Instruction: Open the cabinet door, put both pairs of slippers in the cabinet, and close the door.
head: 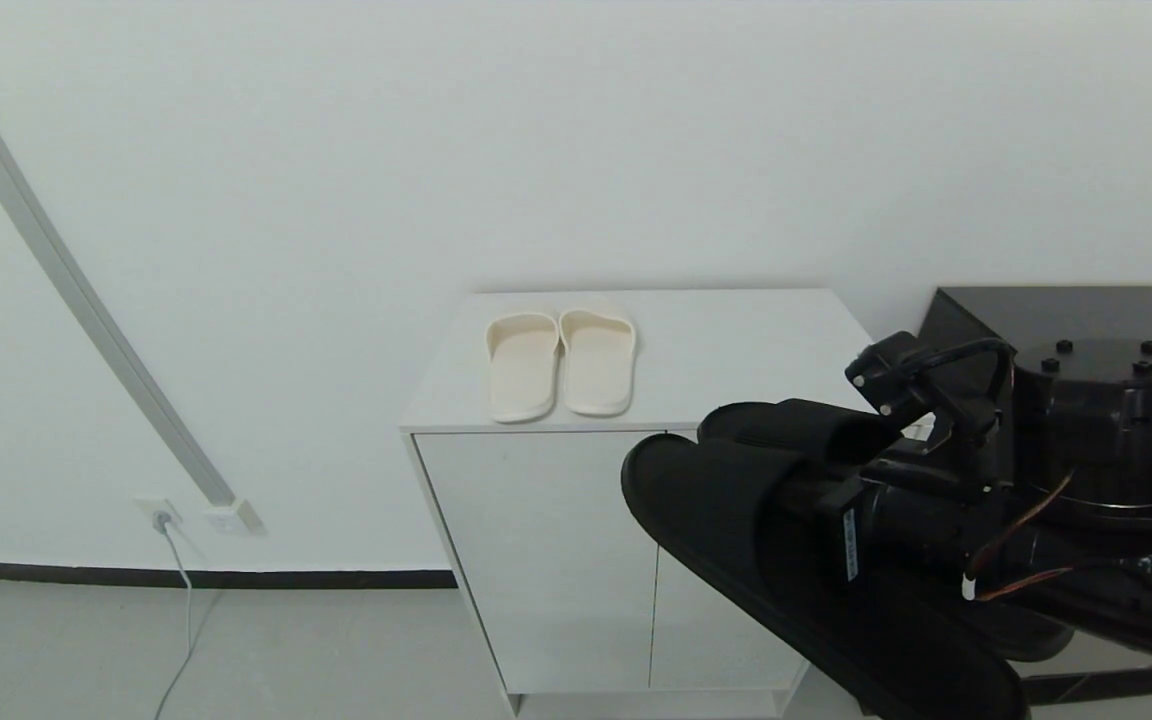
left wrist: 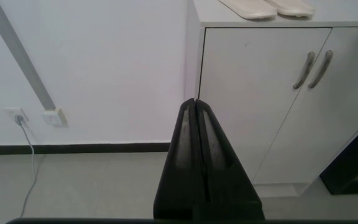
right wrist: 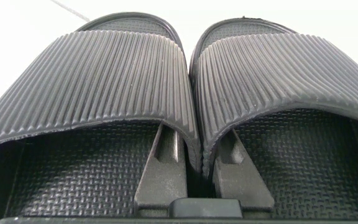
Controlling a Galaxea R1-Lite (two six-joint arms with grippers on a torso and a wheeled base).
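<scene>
black slippers (head: 726, 500): side by side, up in the air in front of the cabinet's right door
right gripper (right wrist: 196, 134): one of the fingers (right wrist: 161, 177) inside each slipper, pinching the two inner strap walls together
left gripper (left wrist: 195, 106): fingers clenched on nothing, low down, facing the cabinet front
cabinet (head: 536, 540): both doors closed, handles (left wrist: 303, 70) at the middle seam
cream slippers (head: 561, 362): on the cabinet top by its front edge, left of middle
step: looks like door-opening isn't done yet
next: I'd guess the left fingers spread, hook a handle and pull, with the black pair kept out of the door's swing
</scene>
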